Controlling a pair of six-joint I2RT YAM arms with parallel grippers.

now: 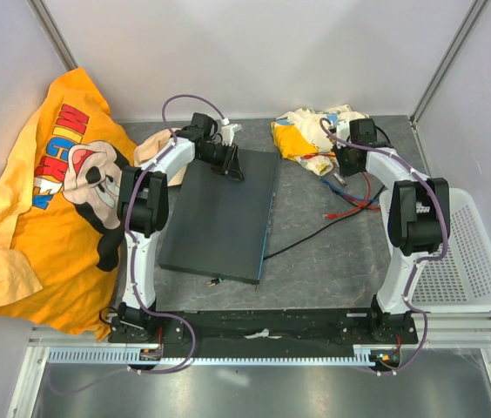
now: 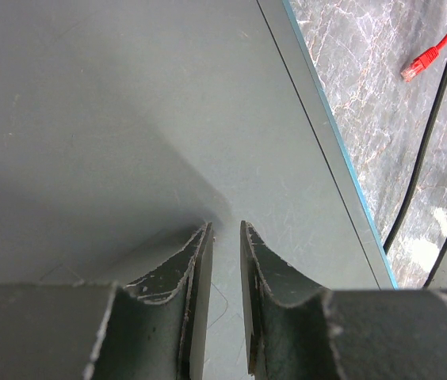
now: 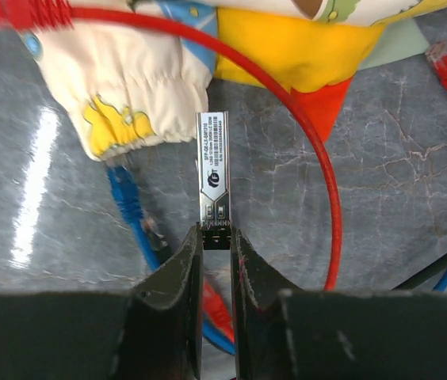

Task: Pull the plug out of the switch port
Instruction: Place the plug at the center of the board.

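Observation:
The switch [image 1: 224,218] lies flat in the middle of the table, a dark grey box with a thin teal edge [image 1: 269,218] on its right side. My left gripper [image 1: 232,167] rests on its far top face [image 2: 128,119]; the jaws stand a little apart with nothing between them [image 2: 225,226]. Over to the right of the switch, my right gripper [image 1: 347,159] hangs above the cables. It [image 3: 216,231] is shut on the black end of the plug [image 3: 212,170], a small silver labelled module sticking out past the fingertips. The plug is away from the switch.
A yellow Mickey shirt [image 1: 54,192] covers the left of the table. A bundled child's garment [image 1: 311,135] lies at the back right beside red [image 3: 326,182] and blue [image 3: 128,206] cables. A black cable [image 1: 315,235] runs to the switch's edge. A white mesh basket [image 1: 463,261] stands far right.

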